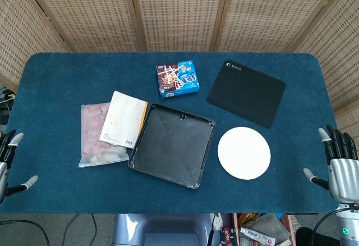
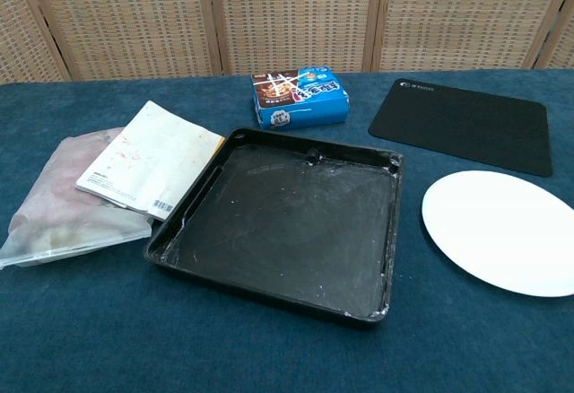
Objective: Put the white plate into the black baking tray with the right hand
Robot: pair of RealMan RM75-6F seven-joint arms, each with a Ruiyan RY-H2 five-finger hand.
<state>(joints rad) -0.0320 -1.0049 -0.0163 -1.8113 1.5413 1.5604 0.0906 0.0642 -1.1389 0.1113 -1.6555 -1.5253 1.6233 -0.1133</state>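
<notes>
1. The black baking tray (image 2: 287,227) lies nearest the chest camera, flat on the blue-covered bench (image 2: 81,330), its scuffed inside holding nothing.
2. The white plate (image 1: 244,153) rests flat on the bench just to the right of the tray, close to it but not touching; in the chest view its right edge runs out of frame.
3. The right robot hand (image 1: 339,164) hangs at the bench's right edge, well apart from the plate, with its fingers spread and pointing forward and nothing in them.
4. The left robot hand (image 1: 8,164) shows only partly at the left edge of the head view, fingers apart and holding nothing.
5. A black mouse pad (image 1: 245,92) lies behind the plate, towards the far right of the bench.
6. A blue snack box (image 1: 178,79) stands behind the tray, near the far middle.
7. A white booklet with an orange edge (image 1: 123,118) lies left of the tray, its right corner touching or overlapping the tray's rim.
8. The booklet rests partly on a clear plastic bag of pinkish contents (image 1: 98,136), which lies furthest left.
</notes>
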